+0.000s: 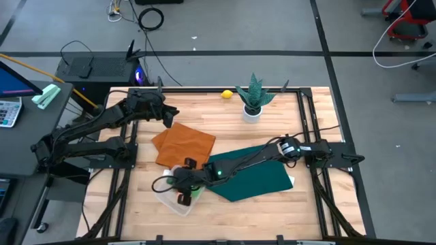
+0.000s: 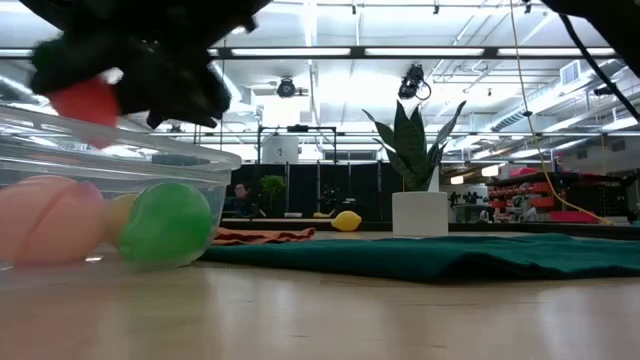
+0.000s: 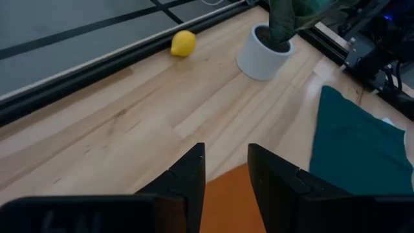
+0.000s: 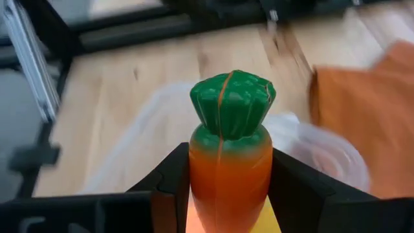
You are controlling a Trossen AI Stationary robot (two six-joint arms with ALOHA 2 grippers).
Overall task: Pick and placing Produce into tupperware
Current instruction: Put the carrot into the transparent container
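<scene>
Right hand [image 4: 223, 188] pinches a carrot [image 4: 229, 149] above the tub [image 1: 178, 203] — next, lower and release; left hand [image 3: 226, 171] waits, slightly spread.

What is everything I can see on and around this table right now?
Toy carrot: one, orange with a green top, held between the right gripper's fingers above the tub.
Lemon: one, yellow, at the table's far edge, beside the plant.
Toy produce in the tub: a peach-coloured piece and a green ball, with something yellow between them.
Tub: one, clear plastic, near the front edge.
Cloths: one orange, one dark green, mid-table.
Plant: one, spiky green, white pot, far side.
Table: one, pale wood.
Left gripper: dark, empty, slightly apart, over the orange cloth.
Right gripper: dark, over the tub.
</scene>
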